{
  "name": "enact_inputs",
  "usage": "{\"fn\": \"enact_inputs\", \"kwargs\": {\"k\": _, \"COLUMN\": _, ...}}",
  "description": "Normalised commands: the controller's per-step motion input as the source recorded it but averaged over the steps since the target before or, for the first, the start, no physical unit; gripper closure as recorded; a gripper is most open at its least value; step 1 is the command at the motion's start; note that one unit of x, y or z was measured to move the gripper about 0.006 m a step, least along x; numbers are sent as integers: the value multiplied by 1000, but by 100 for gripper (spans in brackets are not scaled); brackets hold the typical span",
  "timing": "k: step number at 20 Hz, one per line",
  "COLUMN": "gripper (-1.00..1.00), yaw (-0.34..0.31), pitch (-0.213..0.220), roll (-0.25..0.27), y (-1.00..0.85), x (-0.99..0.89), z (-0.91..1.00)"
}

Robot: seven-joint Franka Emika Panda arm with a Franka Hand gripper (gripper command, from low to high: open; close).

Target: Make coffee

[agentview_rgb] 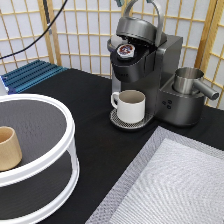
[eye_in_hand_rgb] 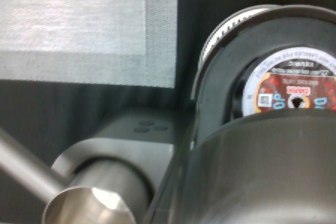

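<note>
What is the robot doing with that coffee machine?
It is making coffee. The coffee pod already sits in the open coffee machine, its lid up. A white mug waits on the drip tray underneath. The exterior view shows only the tips of the gripper. A tan cup stands on the round shelf.

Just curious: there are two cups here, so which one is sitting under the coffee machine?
The white mug with a handle, on the drip tray; the tan handleless cup sits on the round shelf.

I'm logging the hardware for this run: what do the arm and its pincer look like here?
Little shows: the exterior view holds only the pincer's tips at its top edge and a thin black cable across its top left, owner unclear. The wrist camera sees the small white coffee pod with its brown-and-red foil top.
</note>
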Motion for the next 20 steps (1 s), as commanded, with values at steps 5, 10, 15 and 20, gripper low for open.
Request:
{"fn": "enact_inputs", "kwargs": {"k": 5, "gripper": -100, "yaw": -3, "pitch": 83, "roll": -141, "y": 110, "x": 0, "z": -239}}
{"fn": "enact_inputs", "kwargs": {"k": 10, "gripper": -100, "yaw": 0, "pitch": 83, "roll": -54, "y": -37, "x": 41, "z": -174}}
{"fn": "enact_inputs", "kwargs": {"k": 15, "gripper": -100, "yaw": 0, "pitch": 95, "roll": 18, "y": -379, "x": 33, "z": -154}}
{"fn": "enact_inputs", "kwargs": {"k": 20, "gripper": -100, "yaw": -3, "pitch": 108, "roll": 116, "y": -667, "x": 53, "z": -375}}
